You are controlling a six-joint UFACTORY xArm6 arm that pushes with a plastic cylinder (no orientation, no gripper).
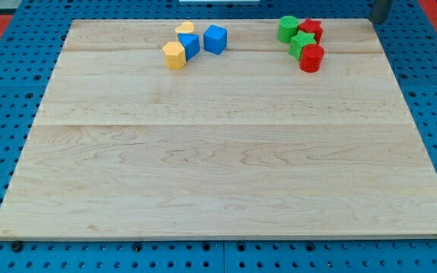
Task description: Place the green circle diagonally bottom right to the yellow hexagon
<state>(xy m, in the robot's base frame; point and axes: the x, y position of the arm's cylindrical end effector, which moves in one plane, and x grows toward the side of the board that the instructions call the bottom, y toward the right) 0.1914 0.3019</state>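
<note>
Green circle (pixel 287 29) sitting top right on table (pixel 203 174), touching red block (pixel 310 30). Looking light, hard, slidy; pushing from right side toward yellow hexagon (pixel 174 55). Tip showing at top right; hand state unknown.

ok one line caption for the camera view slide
Green circle in the right cluster, yellow hexagon in the left cluster, my tip at the board's top right.

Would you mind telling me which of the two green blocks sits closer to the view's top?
The green circle, the rounded one at the upper left of the red-and-green cluster; the green star lies below and right of it, between the two red blocks.
</note>
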